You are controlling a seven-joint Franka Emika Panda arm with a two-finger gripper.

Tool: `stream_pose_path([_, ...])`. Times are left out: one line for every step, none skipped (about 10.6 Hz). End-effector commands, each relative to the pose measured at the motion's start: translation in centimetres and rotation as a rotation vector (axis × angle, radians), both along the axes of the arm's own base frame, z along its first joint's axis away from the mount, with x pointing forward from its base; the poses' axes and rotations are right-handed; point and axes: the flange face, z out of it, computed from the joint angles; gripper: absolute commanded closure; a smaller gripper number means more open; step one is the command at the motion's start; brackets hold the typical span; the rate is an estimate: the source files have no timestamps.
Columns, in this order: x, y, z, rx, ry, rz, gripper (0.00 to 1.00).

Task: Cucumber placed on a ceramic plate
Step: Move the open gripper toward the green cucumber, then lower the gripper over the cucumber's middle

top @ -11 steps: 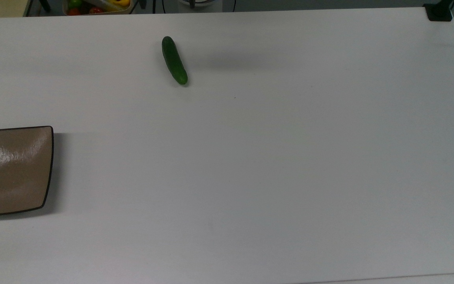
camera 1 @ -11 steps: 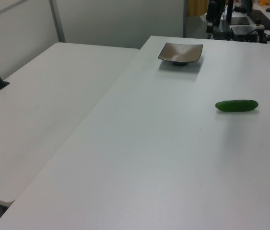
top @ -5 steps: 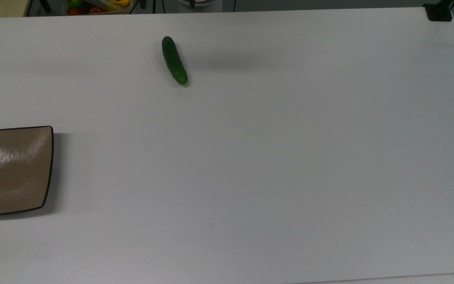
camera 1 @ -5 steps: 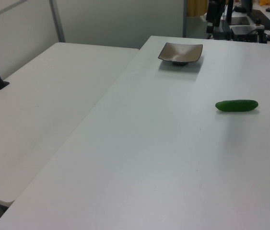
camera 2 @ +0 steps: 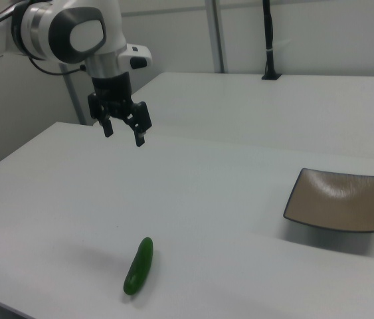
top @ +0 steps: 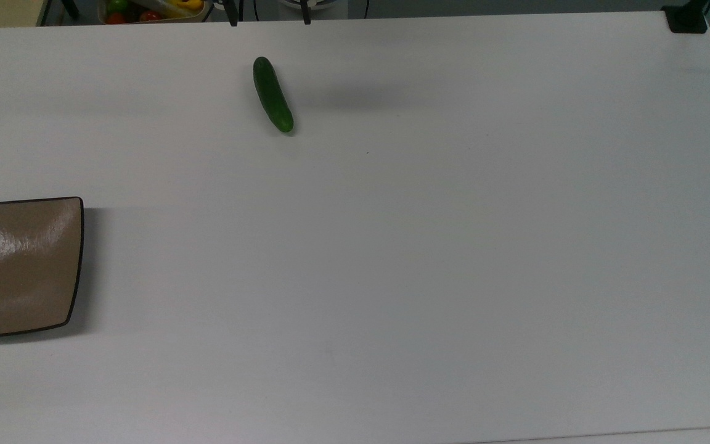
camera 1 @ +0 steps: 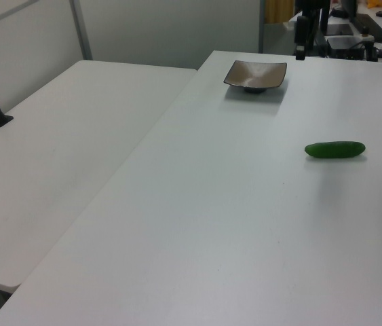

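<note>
Gripper [camera 2: 124, 131] fingers point down and stand apart with nothing between them, held in the air above the white worktop [camera 2: 213, 219] in the right view. At about 6 o'clock from it in the right view, well apart, the cucumber [camera 2: 139, 266] lies flat on the worktop. The ceramic plate [camera 2: 336, 199] sits bare toward 4 o'clock from the gripper. In the top view the cucumber [top: 272, 94] lies toward 2 o'clock of the ceramic plate [top: 19, 266], well apart.
</note>
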Motion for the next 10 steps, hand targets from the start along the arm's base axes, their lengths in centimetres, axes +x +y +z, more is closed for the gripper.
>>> stream_pose_path([-2.9,0.9,-1.4,-0.006,0.028,0.123,0.0])
stream_pose_path([-3.5,1.3,-2.2,-0.006,0.056,0.15,0.0])
stream_pose_path([-3.9,1.9,-2.7,-0.008,0.083,0.199,0.0])
stream_pose_path([-4.2,2.2,-3.1,-0.008,0.11,0.229,0.0])
stream_pose_path([-4.7,2.4,-4.1,-0.007,0.147,0.233,0.0])
stream_pose_path([-5.0,2.5,-5.5,-0.01,0.175,0.238,0.0])
stream_pose_path([-5.3,2.6,-6.7,-0.012,0.203,0.241,0.0])
stream_pose_path([-5.8,3.4,-8.1,-0.035,0.234,0.265,0.0])
stream_pose_path([-6.2,3.4,-9.4,-0.056,0.262,0.275,0.0])
stream_pose_path([-6.7,3.6,-10.7,-0.076,0.288,0.291,0.0])
